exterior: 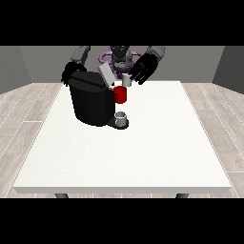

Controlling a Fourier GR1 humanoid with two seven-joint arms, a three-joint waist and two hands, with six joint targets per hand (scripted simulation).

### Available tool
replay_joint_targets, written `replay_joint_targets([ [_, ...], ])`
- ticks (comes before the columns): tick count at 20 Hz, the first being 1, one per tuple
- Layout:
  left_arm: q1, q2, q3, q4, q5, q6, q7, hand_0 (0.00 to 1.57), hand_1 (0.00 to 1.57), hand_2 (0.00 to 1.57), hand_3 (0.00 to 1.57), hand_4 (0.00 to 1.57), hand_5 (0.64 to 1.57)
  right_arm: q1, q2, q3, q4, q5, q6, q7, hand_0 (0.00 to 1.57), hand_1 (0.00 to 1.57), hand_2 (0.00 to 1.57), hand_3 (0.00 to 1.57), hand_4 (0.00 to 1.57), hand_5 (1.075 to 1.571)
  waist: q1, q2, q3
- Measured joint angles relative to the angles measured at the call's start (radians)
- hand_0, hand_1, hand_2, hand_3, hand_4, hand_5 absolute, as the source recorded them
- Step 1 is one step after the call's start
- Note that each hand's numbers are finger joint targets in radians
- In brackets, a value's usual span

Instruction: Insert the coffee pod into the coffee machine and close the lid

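At the upper left of the frame, the hand at the view's left [70, 72] is showing just behind the top rear corner of the coffee machine [90, 99]; it is partly hidden by the machine, and whether its fingers are curled or straight cannot be told. The coffee machine, a black rounded block, is standing on the white table [143, 157] in the upper left part of the tabletop. Its lid [106, 73] is tilting up and open, a pale grey flap rising from the machine's top right. Just right of the machine's body, the red pod holder [120, 95] is sticking out at its front, and below it a small grey cup [121, 117] is sitting on the machine's dark base.

Above the red holder, the coffee pod [126, 80], a small pale grey cylinder, is hanging in the air between the lid and the hand at the view's right [144, 68]. That hand is reaching down from the upper centre of the frame, its dark fingers pinching the pod at its lower left edge, so the pod is lying just below and to the left of the palm, apart from the red holder beneath it.
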Motion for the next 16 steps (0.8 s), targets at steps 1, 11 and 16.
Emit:
replay_joint_targets([
  [1,0.005,0.002,-0.002,0.002,-0.003,0.001,-0.009,1.26,1.26,1.30,1.24,0.49,1.571,-0.005,-0.010,-0.010,-0.007,-0.003,0.002,0.008,0.00,0.00,0.00,0.00,0.50,1.571,0.000,0.003,0.0003],
  [11,-0.023,-0.009,-0.006,0.018,-0.022,0.001,-0.004,1.32,1.32,1.33,1.23,0.51,1.571,-0.017,-0.020,-0.034,-0.021,0.003,-0.015,0.006,0.00,0.00,0.00,0.00,0.52,1.571,-0.003,0.030,0.0004],
  [16,-0.027,-0.055,-0.021,0.010,-0.032,0.003,0.018,1.21,1.21,1.26,1.19,0.50,1.571,-0.019,-0.037,-0.066,0.006,-0.012,-0.010,0.004,0.00,0.00,0.00,0.00,0.54,1.571,0.008,0.020,0.0003],
])
